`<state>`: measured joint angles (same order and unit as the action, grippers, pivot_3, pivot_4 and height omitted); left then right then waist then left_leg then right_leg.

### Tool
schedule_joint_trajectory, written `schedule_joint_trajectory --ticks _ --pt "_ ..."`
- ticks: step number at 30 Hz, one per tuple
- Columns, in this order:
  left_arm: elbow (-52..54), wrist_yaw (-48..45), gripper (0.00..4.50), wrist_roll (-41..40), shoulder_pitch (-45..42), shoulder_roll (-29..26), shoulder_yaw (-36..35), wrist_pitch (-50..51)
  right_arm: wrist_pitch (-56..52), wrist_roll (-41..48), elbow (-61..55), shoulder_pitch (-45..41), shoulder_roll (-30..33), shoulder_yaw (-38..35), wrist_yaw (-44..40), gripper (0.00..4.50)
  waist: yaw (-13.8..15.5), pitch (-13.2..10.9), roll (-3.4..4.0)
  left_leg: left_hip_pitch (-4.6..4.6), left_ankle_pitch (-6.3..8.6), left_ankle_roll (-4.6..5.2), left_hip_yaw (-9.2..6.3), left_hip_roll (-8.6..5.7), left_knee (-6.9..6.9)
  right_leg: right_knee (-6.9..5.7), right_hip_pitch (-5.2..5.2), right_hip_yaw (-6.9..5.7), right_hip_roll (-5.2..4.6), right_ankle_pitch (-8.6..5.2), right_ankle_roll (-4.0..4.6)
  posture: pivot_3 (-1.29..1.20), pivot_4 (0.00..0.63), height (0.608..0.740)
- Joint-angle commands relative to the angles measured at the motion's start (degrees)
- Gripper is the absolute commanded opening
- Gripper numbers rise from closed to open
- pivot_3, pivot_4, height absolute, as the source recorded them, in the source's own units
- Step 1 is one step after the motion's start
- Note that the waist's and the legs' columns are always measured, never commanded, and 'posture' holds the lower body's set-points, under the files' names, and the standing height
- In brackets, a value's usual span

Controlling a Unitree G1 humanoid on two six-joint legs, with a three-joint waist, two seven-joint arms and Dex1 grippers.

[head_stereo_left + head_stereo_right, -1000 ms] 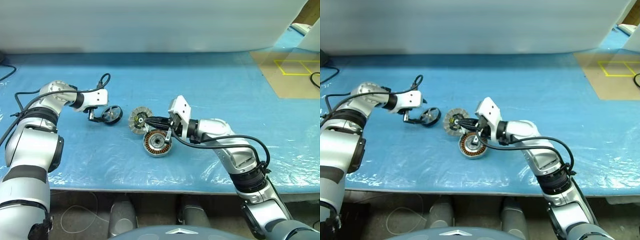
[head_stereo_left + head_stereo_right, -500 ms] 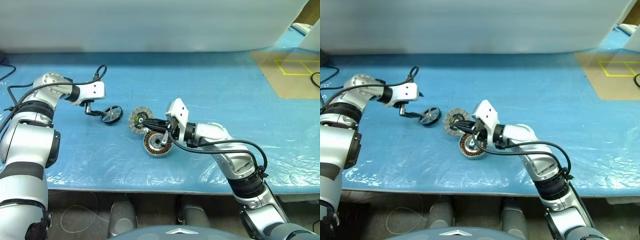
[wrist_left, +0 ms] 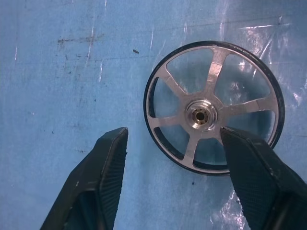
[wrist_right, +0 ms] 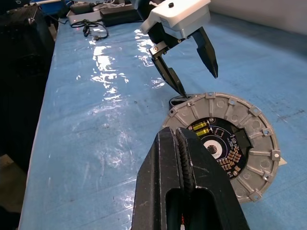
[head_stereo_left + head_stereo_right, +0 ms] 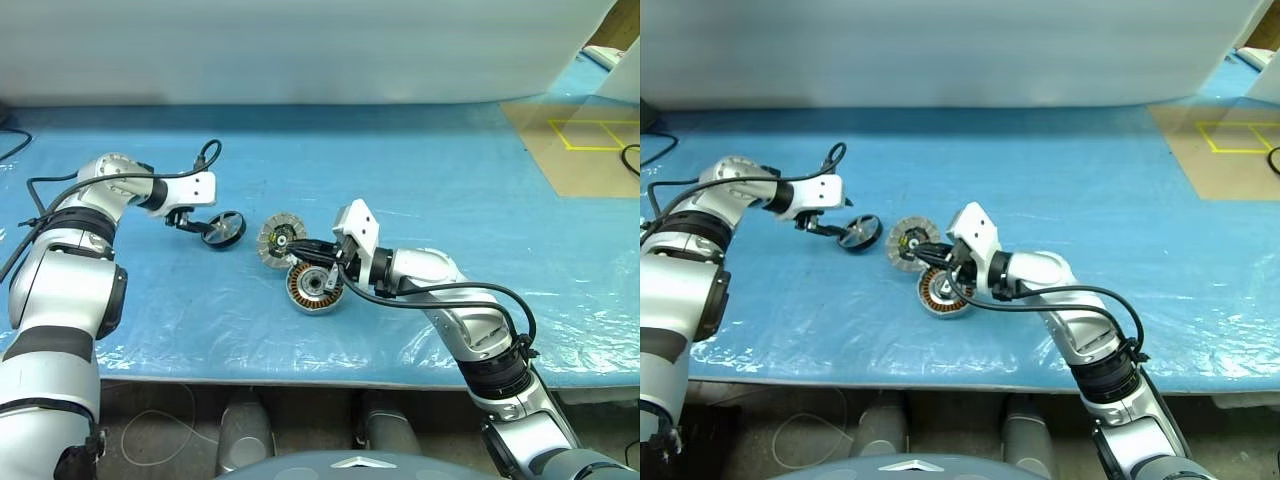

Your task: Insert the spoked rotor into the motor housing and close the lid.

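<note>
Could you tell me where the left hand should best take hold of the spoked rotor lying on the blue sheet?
Across the rim, from above. The spoked rotor lies flat, thin-edged, with open gaps between spokes; the left hand hangs open over its near edge, one finger above the wheel, the other beside it.

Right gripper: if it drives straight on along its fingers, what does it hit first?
Most likely the lid: the shut right gripper points at its black-and-yellow face, just ahead. Beyond it stands the left gripper. The gap is hard to judge.
</note>
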<state>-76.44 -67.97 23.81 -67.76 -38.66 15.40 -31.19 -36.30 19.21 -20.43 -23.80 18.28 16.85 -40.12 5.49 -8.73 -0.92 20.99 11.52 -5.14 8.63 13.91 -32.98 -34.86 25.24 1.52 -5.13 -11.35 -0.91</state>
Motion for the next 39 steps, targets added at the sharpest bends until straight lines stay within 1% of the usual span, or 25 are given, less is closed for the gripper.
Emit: schedule_joint_trajectory --ticks 1,13,17,21,25,28,35,38,39 --pt "-0.2 0.2 3.23 0.1 -0.8 0.4 0.1 0.5 0.0 1.1 -3.2 0.2 0.1 -1.2 0.5 0.00 0.0 0.0 0.00 0.00 0.00 0.00 0.00 0.00 0.00 0.00 0.00 0.00 0.00 0.00 0.00 0.00 0.150 0.740" --pt "-0.7 2.7 3.23 2.9 -1.1 2.0 2.2 1.6 -0.9 1.3 -4.7 1.1 0.6 -1.6 1.8 0.00 0.0 0.0 0.00 -0.14 0.00 0.00 0.00 -0.02 0.00 0.00 -0.10 0.02 -0.02 -0.04 0.06 0.00 0.150 0.740" --pt "-0.8 -0.6 3.23 1.4 -1.4 2.4 1.0 3.0 -0.9 1.2 -4.6 1.1 0.6 -1.6 2.1 0.00 0.1 0.0 0.00 -0.17 0.00 0.00 0.00 -0.04 -0.02 0.00 -0.13 0.03 -0.03 -0.09 0.14 0.00 0.150 0.740" --pt "-0.8 -1.5 3.23 1.3 -1.5 2.3 0.9 3.9 -0.7 1.1 -4.4 1.2 0.7 -1.5 2.0 0.00 0.0 0.0 -0.01 -0.15 0.00 0.00 -0.01 -0.04 -0.02 0.00 -0.10 0.05 -0.02 -0.09 0.14 0.00 0.150 0.740" --pt "-0.9 -3.9 3.23 0.7 -1.4 2.5 0.4 5.4 -0.5 1.0 -4.2 1.1 0.7 -1.5 2.1 0.00 0.0 0.0 -0.01 -0.10 0.00 -0.01 -0.01 -0.04 0.01 0.03 -0.09 0.02 -0.02 -0.01 0.01 0.00 0.150 0.740" --pt "-0.8 -2.3 3.23 1.6 -1.2 2.4 1.2 4.6 -0.4 1.0 -4.2 1.2 0.7 -1.4 2.1 0.00 0.0 0.0 -0.01 -0.08 0.01 -0.02 -0.02 -0.04 0.07 0.06 -0.08 0.00 -0.02 0.00 -0.02 0.00 0.150 0.740" --pt "-1.0 -2.5 3.23 1.8 -0.9 2.7 1.2 6.1 -0.3 0.8 -4.0 1.0 0.7 -1.4 2.3 0.00 0.0 0.0 -0.01 -0.09 0.02 -0.04 -0.03 -0.04 0.09 0.06 -0.08 0.00 -0.02 0.00 -0.02 0.00 0.150 0.740" --pt "-1.0 -3.3 2.64 1.1 -0.9 3.4 0.6 6.9 -0.2 0.8 -4.0 1.0 0.9 -1.4 2.3 0.00 0.0 0.0 -0.01 -0.09 0.02 -0.04 -0.03 -0.04 0.09 0.06 -0.08 0.00 -0.02 0.00 -0.01 0.00 0.150 0.740" --pt "-1.0 -3.5 2.30 0.7 -0.9 3.7 0.2 7.3 -0.2 0.7 -3.9 0.9 0.9 -1.4 2.3 0.00 0.0 0.0 -0.01 -0.09 0.02 -0.04 -0.03 -0.04 0.09 0.06 -0.08 0.00 -0.02 0.00 -0.02 0.00 0.150 0.740"
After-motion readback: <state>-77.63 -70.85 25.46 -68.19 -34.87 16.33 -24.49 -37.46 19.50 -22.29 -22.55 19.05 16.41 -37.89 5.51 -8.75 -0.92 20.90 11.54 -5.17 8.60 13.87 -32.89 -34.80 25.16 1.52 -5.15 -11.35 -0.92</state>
